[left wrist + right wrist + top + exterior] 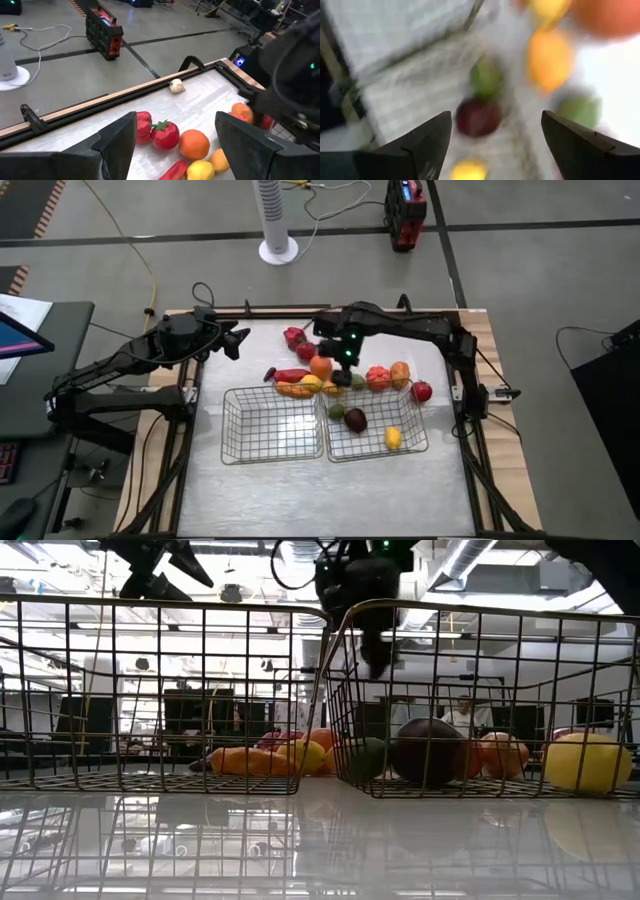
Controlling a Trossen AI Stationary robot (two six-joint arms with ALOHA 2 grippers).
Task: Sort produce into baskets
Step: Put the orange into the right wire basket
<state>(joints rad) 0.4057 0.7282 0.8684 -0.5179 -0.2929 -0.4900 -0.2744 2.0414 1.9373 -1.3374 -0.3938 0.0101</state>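
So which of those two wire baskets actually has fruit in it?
The right-hand basket, below the right gripper: it holds a maroon fruit, a green one and a yellow one. The left basket holds nothing.

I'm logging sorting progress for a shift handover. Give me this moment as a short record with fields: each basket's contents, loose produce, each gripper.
left basket: no produce visible inside
right basket: green fruit, dark maroon fruit, yellow fruit
loose produce: red, orange and yellow pieces behind the baskets; red fruit to their right
left gripper: open, empty, by the table's far left edge
right gripper: open, empty, above the right basket's far edge
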